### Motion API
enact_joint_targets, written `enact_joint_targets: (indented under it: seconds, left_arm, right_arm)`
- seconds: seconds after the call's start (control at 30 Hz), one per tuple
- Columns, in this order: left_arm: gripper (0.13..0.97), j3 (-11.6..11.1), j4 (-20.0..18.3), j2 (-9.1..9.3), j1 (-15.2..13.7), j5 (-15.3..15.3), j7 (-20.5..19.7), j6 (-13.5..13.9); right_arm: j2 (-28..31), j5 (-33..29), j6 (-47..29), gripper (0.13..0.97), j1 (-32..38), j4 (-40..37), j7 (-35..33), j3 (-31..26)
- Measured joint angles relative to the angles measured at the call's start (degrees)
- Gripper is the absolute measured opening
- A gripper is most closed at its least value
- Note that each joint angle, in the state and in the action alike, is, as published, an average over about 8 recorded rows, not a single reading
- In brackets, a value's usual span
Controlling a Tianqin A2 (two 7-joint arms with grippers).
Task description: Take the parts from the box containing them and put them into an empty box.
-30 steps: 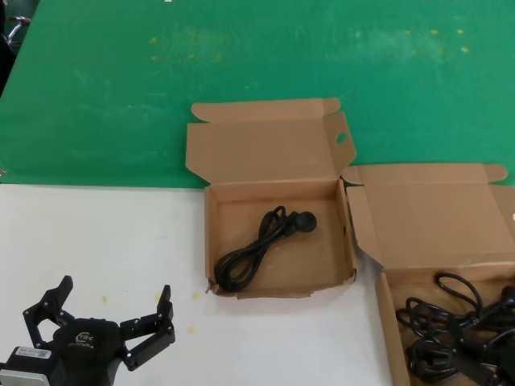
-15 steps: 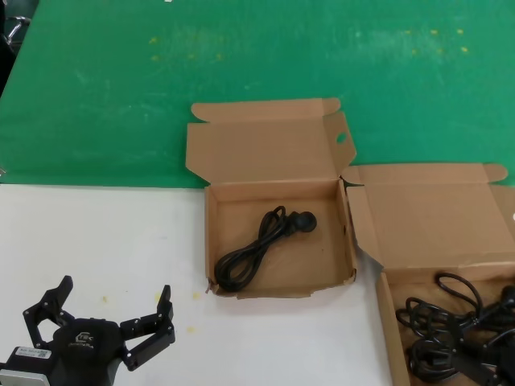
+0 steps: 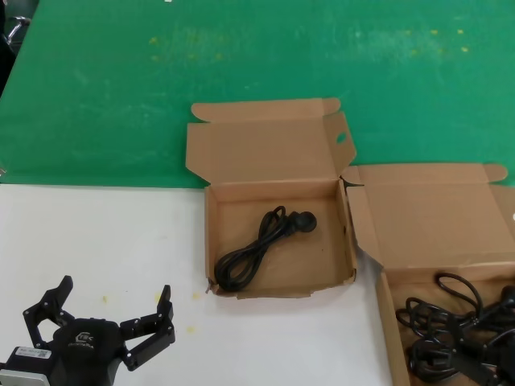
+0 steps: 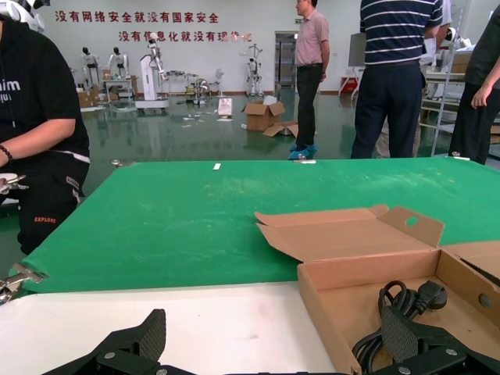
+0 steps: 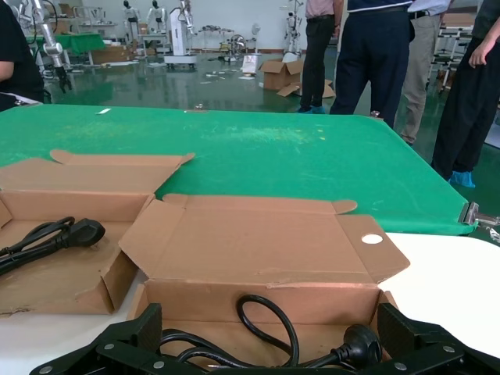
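Several black power cords lie coiled in the brown box at the near right; they also show in the right wrist view. My right gripper is open, its fingers spread just above these cords, touching none; it is partly in the head view. The middle box, with an oval hole in its lid flap, holds one cord. My left gripper is open and empty, parked over the white table at the near left, apart from the middle box.
Both lids stand open toward the far side. A green mat covers the far part of the table; the near part is white. The two boxes almost touch at their corners. People stand beyond the table's far edge.
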Motion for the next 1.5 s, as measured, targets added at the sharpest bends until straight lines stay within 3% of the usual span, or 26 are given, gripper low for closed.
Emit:
enact_joint_targets:
  seconds: [1.5]
  left_arm:
    - [0.966,0.0,0.0,0.0,0.0,0.0,0.0,0.0]
  right_arm:
    - [0.0,0.0,0.0,0.966,0.0,0.0,0.0,0.0]
